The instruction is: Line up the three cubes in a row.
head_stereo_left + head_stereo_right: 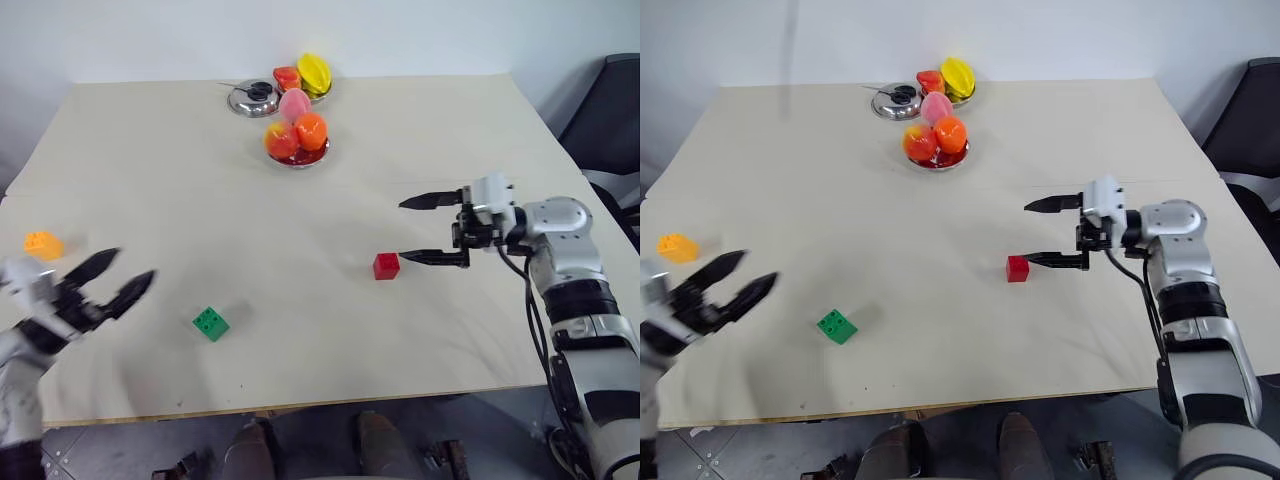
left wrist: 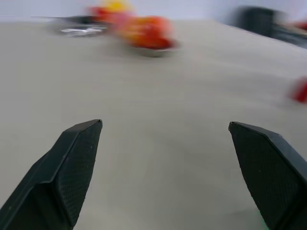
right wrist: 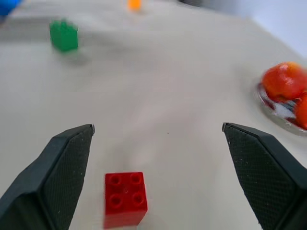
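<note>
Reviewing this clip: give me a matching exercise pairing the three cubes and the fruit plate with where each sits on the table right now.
Things:
1. red cube
2. green cube
3. orange-yellow cube
4. plate of toy fruit

Places:
A. far side of the table, near the middle
B. by the table's left edge
C. just off the open right gripper's fingertips
D. near the front edge, right of the left gripper

Pairs: 1-C, 2-D, 3-B, 4-A

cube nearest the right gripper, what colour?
Red cube, with four studs on top; clearest in the right wrist view.
</note>
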Motion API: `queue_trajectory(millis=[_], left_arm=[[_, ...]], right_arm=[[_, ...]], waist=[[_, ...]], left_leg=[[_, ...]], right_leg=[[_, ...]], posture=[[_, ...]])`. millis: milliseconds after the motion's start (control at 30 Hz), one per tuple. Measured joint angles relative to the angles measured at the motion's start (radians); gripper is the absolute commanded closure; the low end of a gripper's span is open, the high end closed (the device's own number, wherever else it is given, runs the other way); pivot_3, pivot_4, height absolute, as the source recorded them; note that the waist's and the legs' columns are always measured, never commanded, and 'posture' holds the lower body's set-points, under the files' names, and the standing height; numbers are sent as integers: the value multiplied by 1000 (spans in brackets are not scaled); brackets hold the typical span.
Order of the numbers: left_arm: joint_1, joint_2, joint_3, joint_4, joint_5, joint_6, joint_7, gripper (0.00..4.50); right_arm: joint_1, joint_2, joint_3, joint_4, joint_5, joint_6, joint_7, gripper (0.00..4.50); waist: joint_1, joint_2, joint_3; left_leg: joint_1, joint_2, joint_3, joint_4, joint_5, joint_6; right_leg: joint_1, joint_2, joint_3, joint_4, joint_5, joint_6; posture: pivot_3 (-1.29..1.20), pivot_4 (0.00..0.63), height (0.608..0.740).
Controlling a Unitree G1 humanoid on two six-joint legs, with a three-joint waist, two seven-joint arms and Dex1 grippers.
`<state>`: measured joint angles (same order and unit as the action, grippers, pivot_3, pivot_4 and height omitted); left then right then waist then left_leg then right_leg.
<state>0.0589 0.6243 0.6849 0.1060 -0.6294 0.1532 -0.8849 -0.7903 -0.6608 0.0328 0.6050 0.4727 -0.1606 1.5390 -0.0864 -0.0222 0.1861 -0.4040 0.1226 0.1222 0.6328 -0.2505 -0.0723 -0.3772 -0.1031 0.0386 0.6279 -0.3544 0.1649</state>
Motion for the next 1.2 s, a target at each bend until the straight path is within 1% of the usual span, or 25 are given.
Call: queue_trajectory(millis=[100,167,300,400,500,567,667,733,800,867,900,967,1067,1200], left_arm=[[105,-81,100,-10,0,-59,78,0],[156,-140,151,-19,-1,-88,138,0],[225,-228,226,-47,-14,-134,234,0],[239,-263,249,-56,-35,-154,276,0],[241,-259,246,-61,-47,-154,282,0],[257,-246,213,-102,-56,-139,246,0],[283,-195,129,-188,-69,-105,157,0],[330,-84,62,-228,-66,-73,38,0],[381,33,36,-257,-48,-67,-91,0],[417,106,12,-259,-18,-74,-190,0],[417,117,1,-260,-13,-72,-209,0],[372,132,-59,-263,-9,-52,-230,0],[253,136,-186,-255,45,-46,-225,0],[73,83,-357,-210,124,-32,-173,0]], right_arm=[[122,3,-37,-140,60,87,-12,35],[189,18,-50,-238,81,105,-33,35],[293,56,-83,-393,109,143,-105,35],[308,81,-83,-436,111,159,-141,35],[308,84,-83,-441,108,160,-154,35],[305,84,-83,-430,102,155,-146,35],[303,83,-83,-405,93,137,-125,35],[304,58,-83,-403,94,137,-88,35],[306,12,-92,-405,98,140,-52,35],[321,-24,-116,-412,100,140,-30,35],[333,-37,-121,-414,100,141,-25,35],[373,-70,-124,-415,98,142,-16,35],[402,-82,-127,-422,94,140,-15,35],[445,-82,-129,-478,91,147,-33,35]], waist=[[6,0,0],[12,0,0],[28,-3,-1],[36,-4,-2],[39,-5,-3],[39,-6,-3],[39,-6,-3],[37,-6,-3],[33,-5,-3],[32,-4,-3],[31,-4,-3],[31,-4,-2],[34,-4,-2],[43,-3,-2]], left_leg=[[0,0,0,2,0,0],[0,0,-1,4,-1,0],[0,0,-1,6,-1,0],[0,0,-2,7,-2,0],[0,0,-2,7,-3,0],[0,0,-1,7,-4,0],[0,0,-1,7,-4,0],[0,1,-1,7,-4,-1],[0,1,0,6,-4,-2],[1,1,0,4,-5,-2],[1,1,0,3,-5,-2],[1,1,0,2,-5,-2],[1,1,-1,3,-4,-2],[1,1,-1,4,-4,-2]], right_leg=[[0,0,0,-2,0,0],[0,0,0,-1,0,0],[1,0,0,-1,0,0],[1,0,0,-1,0,-1],[1,0,0,-1,0,-1],[1,0,0,-1,0,-1],[1,0,0,-1,0,-1],[0,1,0,-1,-1,-2],[0,1,0,-2,-1,-3],[0,1,0,-2,-2,-4],[0,1,0,-2,-2,-4],[0,1,0,-2,-2,-5],[0,2,0,-2,-2,-5],[0,2,0,-1,-2,-4]], posture=[[0,150,740],[0,150,740],[0,150,740],[0,150,740],[0,150,740],[0,150,740],[0,150,740],[0,150,740],[0,150,740],[0,150,740],[0,150,740],[0,150,740],[0,150,740],[0,150,740]])
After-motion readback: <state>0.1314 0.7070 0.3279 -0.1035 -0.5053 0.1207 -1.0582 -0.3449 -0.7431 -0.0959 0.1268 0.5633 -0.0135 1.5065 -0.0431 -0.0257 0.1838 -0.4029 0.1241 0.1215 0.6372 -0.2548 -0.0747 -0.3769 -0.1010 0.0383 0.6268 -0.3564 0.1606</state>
